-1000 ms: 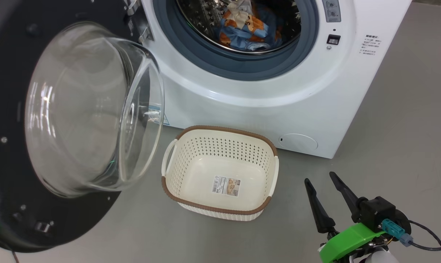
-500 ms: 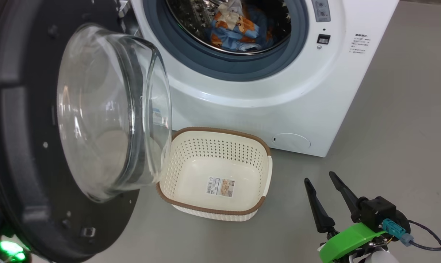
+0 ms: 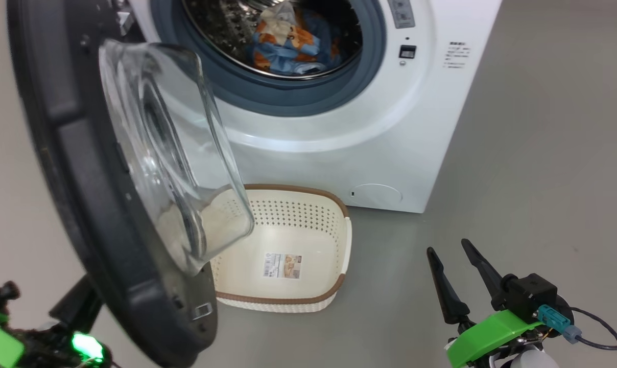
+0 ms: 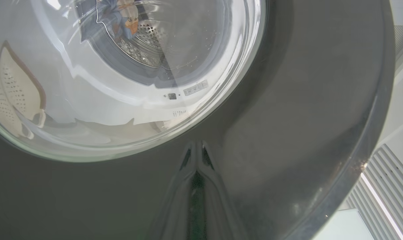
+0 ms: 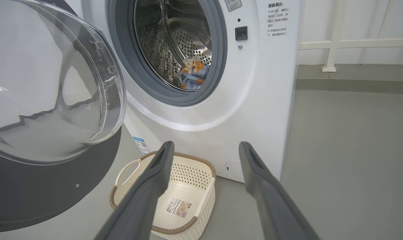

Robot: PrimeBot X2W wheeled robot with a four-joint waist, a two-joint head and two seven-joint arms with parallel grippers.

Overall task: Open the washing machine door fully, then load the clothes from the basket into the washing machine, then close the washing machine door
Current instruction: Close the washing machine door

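The left gripper (image 4: 196,145), fingers pressed together, meets the black ring of the washing machine door (image 4: 288,100) just below its glass.

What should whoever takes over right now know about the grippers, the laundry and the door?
Left gripper: shut, tips at the outer black face of the washing machine door.
Right gripper: open, empty, right of the basket, apart from it.
Clothes: inside the washing machine; basket empty on the floor before it.
Done: loading. Left: swing the half-open door shut.

Grey floor (image 5: 355,150) meets a seemingly white-panelled wall (image 5: 371,20).
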